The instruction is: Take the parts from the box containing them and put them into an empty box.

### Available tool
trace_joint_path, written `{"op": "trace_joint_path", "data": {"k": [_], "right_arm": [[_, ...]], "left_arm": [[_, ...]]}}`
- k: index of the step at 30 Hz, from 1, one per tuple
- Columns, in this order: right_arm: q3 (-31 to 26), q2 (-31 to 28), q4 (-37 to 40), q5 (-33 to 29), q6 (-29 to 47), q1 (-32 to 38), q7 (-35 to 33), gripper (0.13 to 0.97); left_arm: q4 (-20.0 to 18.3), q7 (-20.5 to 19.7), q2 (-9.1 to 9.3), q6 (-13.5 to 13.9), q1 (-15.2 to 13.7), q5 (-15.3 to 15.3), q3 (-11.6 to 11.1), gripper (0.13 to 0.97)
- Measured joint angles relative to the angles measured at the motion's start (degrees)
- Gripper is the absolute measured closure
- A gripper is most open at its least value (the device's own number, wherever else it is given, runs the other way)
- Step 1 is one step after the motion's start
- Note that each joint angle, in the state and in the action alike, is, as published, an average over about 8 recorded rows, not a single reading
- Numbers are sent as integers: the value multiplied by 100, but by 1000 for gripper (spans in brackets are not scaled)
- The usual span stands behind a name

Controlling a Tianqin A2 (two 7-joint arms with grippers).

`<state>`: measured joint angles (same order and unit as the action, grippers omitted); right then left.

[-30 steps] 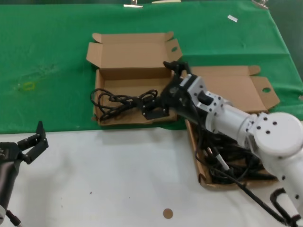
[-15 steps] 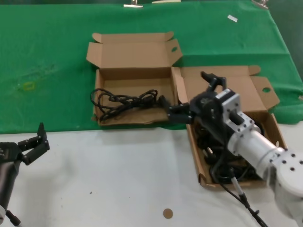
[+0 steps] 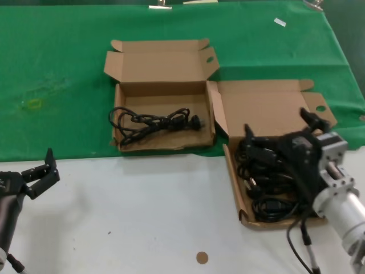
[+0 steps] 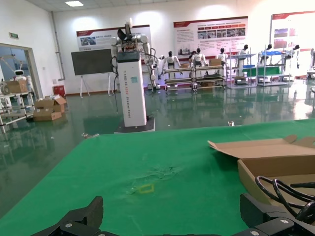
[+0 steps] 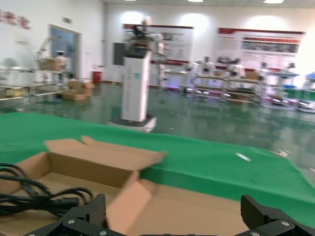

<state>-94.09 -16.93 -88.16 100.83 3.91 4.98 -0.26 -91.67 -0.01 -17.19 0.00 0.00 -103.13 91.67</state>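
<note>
Two brown cardboard boxes sit open on the green cloth (image 3: 63, 63), side by side, with their lids folded back. One box (image 3: 162, 140) lies toward the robot's left and farther back; it holds a single looped black cord (image 3: 151, 123) whose plug end rests near the wall closest to the other box. One loop of this cord pokes over the box's outer side wall. The second box (image 3: 235, 182) lies toward the robot's right, with its front part over the white tabletop (image 3: 142, 217); it holds a tangled pile of black cords (image 3: 268, 182).

The right gripper (image 3: 276, 151) hovers over this pile, near the back of the second box, with its fingers spread wide and nothing between them. Whether the fingertips touch the cords cannot be told. In the right wrist view the two fingertips (image 5: 83, 214) stand far apart at the lower edge, with the cord in the first box showing beyond them.

The left gripper (image 3: 39, 174) is parked over the white tabletop at the robot's near left, well apart from both boxes. Its fingers are also spread wide and empty, as its wrist view shows.

A small brown disc (image 3: 202, 257) lies on the white tabletop near the front edge.
</note>
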Motion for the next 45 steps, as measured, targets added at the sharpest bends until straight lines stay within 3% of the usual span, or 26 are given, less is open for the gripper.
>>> {"op": "trace_joint_path", "data": {"k": [45], "right_arm": [[122,-13,-177,116,-198,-251,13,129]], "left_arm": [[0,1,0,0,0,0,0,132]]}}
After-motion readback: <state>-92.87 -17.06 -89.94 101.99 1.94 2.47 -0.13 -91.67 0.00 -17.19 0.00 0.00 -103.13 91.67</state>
